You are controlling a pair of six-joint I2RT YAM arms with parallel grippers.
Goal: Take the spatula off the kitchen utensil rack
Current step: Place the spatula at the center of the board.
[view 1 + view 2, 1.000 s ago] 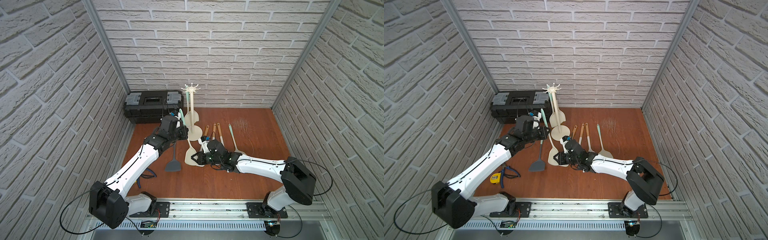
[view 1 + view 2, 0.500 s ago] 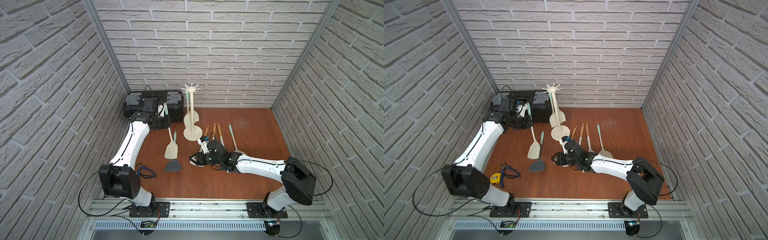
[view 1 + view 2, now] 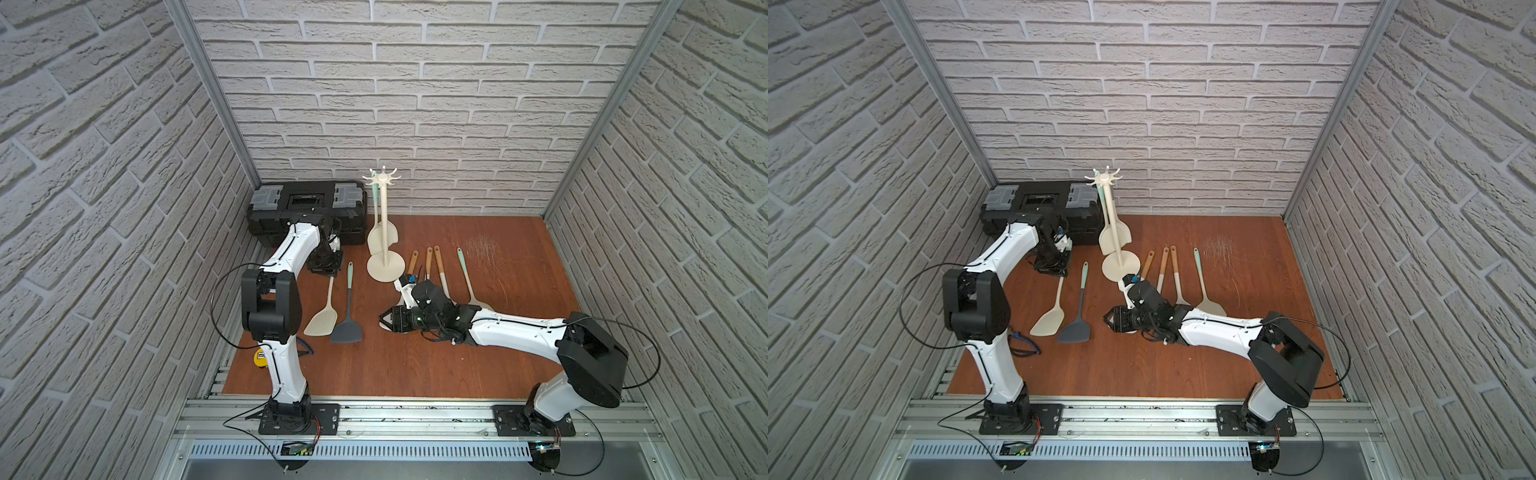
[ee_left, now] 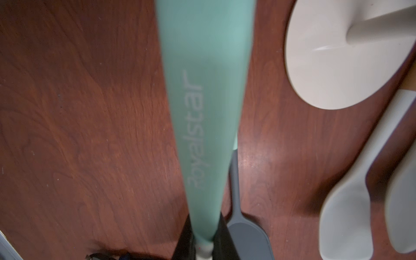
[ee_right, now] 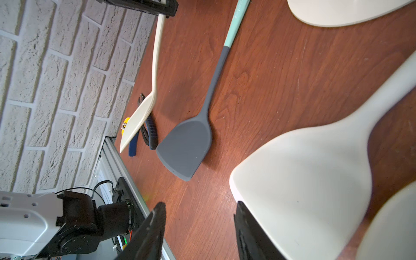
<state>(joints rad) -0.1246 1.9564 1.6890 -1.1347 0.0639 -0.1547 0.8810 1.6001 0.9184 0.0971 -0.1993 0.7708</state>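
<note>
The left claw (image 4: 203, 244) clenches the cream spatula (image 3: 322, 322) by its mint handle, long axis running back-to-front, blade seemingly raised, toward the front edge of the tabletop (image 3: 415, 365). The right claw (image 5: 200, 207) stands released.

— We see two arms mounted on the aluminium rail (image 3: 415, 413), each on a black plate (image 3: 328, 415). What do we note on the left arm (image 3: 286, 365)?
— White shells for the long links, bulky black housings at the joints, and a row of small dark screws down the white. A thin black cable (image 3: 212, 303) loops out beside it, above the rail.
— The right arm (image 3: 515, 332) matches, with its own looping cable. At the end farthest from the rail, we see the right gripper (image 5: 200, 203), whose black fingers (image 5: 150, 231) have ribbed edges.
</note>
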